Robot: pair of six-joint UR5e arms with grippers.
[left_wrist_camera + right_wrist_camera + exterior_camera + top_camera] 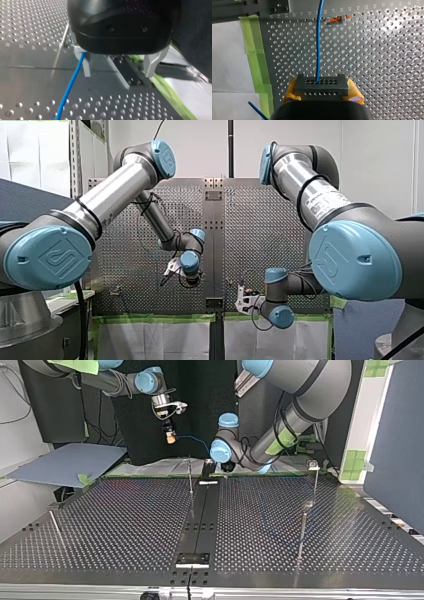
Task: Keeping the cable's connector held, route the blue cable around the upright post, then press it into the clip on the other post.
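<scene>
My right gripper (pixel 322 86) is shut on a dark grey connector block (pixel 321 83), its yellow pads (pixel 290 90) pressed on both sides. The blue cable (pixel 318 50) leaves the block and runs straight ahead over the perforated plate, past a post with an orange clip (pixel 337 18). In the top view my right gripper (pixel 171 437) hangs high at the left, and the cable (pixel 192 440) sags across to my left gripper (pixel 207 471) low at the plate's far edge. My left gripper (pixel 117 73) is open; the cable (pixel 70 85) passes close beside one metal finger (pixel 86 66), unclamped.
A thin upright post (pixel 190 476) stands near the centre rail (pixel 200 520). Two more posts (pixel 315 480) (pixel 302 532) rise at the top view's right, another (pixel 56 527) at its left. Green tape (pixel 259 57) lines the plate's edge.
</scene>
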